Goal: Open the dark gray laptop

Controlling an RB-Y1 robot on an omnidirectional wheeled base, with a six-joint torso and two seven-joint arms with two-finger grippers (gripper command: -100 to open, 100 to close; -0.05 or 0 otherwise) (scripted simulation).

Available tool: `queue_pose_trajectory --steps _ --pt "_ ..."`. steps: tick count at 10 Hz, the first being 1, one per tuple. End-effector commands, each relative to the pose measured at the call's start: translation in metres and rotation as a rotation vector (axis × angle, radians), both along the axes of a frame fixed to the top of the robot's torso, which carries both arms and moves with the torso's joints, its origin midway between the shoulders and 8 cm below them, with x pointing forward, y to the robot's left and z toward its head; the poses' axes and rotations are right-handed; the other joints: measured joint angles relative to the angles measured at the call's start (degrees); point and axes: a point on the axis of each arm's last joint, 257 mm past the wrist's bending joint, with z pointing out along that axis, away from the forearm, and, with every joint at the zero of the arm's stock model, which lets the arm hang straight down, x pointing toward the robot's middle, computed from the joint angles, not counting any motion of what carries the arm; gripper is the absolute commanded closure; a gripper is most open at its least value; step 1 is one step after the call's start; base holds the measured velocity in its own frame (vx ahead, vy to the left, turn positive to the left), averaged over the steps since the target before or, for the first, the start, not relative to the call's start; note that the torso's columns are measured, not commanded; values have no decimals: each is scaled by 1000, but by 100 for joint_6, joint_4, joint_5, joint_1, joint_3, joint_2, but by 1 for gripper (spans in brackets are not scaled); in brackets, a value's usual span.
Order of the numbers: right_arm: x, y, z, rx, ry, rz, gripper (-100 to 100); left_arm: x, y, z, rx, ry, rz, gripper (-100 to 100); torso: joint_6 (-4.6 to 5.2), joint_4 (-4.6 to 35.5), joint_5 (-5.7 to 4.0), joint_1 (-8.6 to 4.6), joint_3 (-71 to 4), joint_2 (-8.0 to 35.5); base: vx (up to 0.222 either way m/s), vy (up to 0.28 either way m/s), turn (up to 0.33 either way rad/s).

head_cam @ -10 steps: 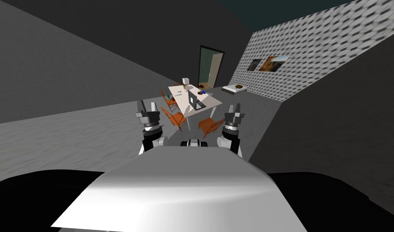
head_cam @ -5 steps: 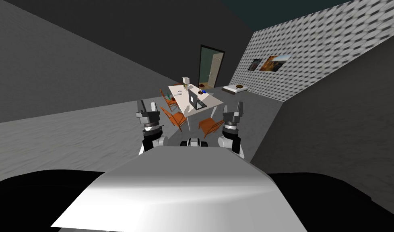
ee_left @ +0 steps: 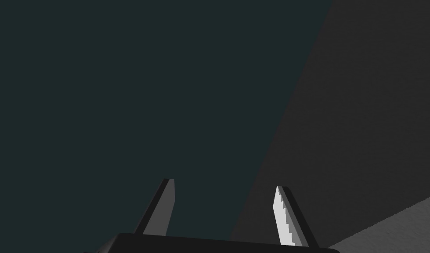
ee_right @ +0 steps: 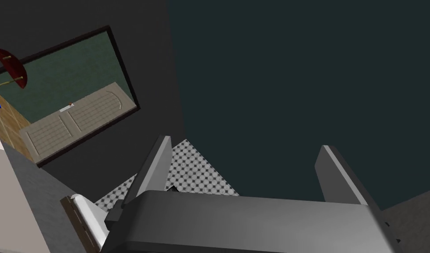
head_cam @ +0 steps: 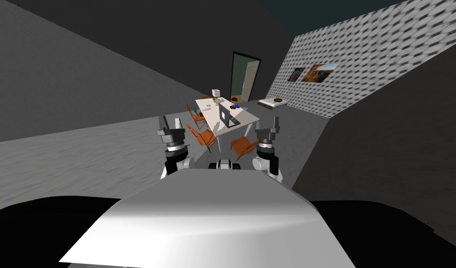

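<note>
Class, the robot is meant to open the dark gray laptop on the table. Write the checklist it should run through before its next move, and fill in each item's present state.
1. Laptop within reach: not ok; it sits on the white table, far ahead of both tools.
2. Left tool open and empty: ok.
3. Right tool open and empty: ok.
4. Approach free: not ok; orange chairs stand along the table's near sides.
5. Laptop shut now: cannot tell; it looks raised already, but it is too small to judge.
</note>
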Motion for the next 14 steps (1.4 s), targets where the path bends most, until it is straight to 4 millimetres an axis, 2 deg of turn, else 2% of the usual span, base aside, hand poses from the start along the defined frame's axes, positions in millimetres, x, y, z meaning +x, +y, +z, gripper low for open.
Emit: queue_pose_trajectory --steps 1,14 --pt "6 4 -1 81 17 91 -100 0 0 0 0 0 0 0 0 0 0 -1 0 1 36 19 8" --pt "31 25 -8 449 124 477 -100 0 0 0 0 0 0 0 0 0 0 -1 -1 -1 36 21 8"
